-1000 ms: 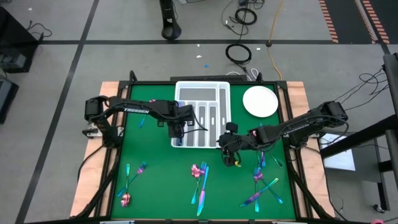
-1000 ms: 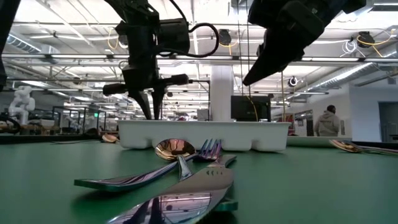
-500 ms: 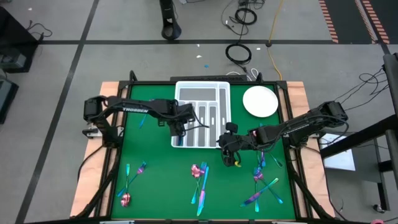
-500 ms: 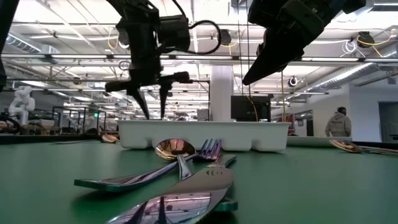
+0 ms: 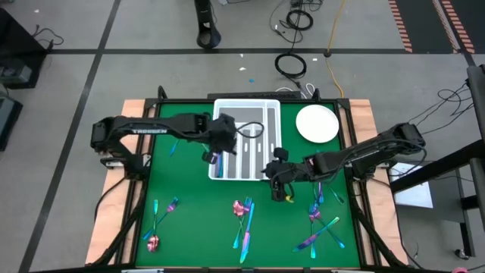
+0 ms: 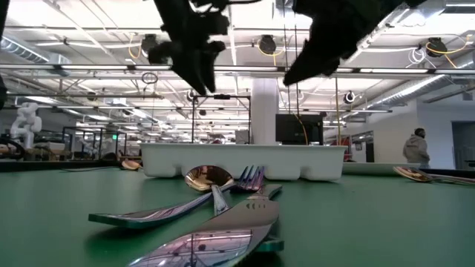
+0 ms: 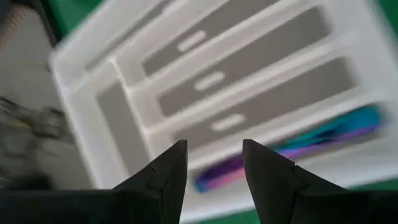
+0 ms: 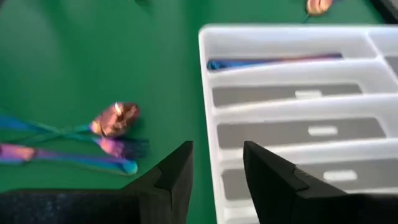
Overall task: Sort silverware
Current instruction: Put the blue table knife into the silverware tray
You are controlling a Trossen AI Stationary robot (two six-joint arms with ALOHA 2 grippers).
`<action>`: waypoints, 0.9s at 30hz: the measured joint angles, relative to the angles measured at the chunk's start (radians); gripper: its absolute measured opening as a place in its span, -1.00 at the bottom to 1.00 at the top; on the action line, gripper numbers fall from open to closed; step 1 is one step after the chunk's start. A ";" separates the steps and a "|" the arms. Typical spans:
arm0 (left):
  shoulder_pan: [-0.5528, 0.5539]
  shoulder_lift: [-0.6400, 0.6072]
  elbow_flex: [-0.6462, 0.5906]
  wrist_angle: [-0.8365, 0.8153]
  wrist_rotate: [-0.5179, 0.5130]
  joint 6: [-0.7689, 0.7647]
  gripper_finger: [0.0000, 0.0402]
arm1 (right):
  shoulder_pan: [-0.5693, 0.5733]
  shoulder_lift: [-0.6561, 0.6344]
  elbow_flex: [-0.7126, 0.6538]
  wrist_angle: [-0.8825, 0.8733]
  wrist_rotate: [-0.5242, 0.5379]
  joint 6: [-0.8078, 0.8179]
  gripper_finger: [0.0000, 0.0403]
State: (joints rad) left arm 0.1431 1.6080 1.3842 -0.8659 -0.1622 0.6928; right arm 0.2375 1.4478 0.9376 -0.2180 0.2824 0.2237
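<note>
Silverware (image 5: 244,221) is mostly scattered on the table's near half; 1 piece (image 7: 292,145) is laid in the tray (image 5: 247,108).
Left gripper (image 7: 213,163) is held empty, parted, above that slot; right gripper (image 8: 216,167), parted too, is poised by the tray's corner.

The silverware (image 6: 215,200) is glossy, mirror-bright metal (rainbow-tinted). The tray (image 5: 227,112) looks like smooth white plastic. The table (image 5: 189,212) has a matt green cover with bare wood edges.

Grey floor (image 5: 68,30) with black tape lines; coiled cable (image 5: 290,64); ceiling lights (image 6: 89,44); white pillar (image 6: 263,111).
</note>
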 joint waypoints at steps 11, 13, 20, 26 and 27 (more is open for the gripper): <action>-0.023 -0.160 -0.008 -0.144 0.210 -0.425 -0.22 | 0.026 -0.071 0.136 -0.309 -0.001 0.100 -0.35; -0.039 -0.198 -0.027 -0.136 0.222 -0.474 -0.22 | 0.040 -0.082 0.151 -0.364 -0.002 0.141 -0.35; -0.154 -0.349 -0.176 -0.041 0.212 -0.633 -0.22 | 0.124 -0.114 0.153 -0.500 -0.054 0.330 -0.35; -0.309 -0.457 -0.353 0.183 0.125 -0.740 -0.22 | 0.200 -0.115 0.153 -0.602 -0.054 0.524 -0.35; -0.336 -0.469 -0.380 0.237 0.106 -0.740 -0.22 | 0.210 -0.115 0.153 -0.619 -0.054 0.557 -0.35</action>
State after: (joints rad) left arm -0.1926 1.1388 1.0039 -0.6284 -0.0561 -0.0468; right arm 0.4478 1.3331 1.0908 -0.8373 0.2283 0.7811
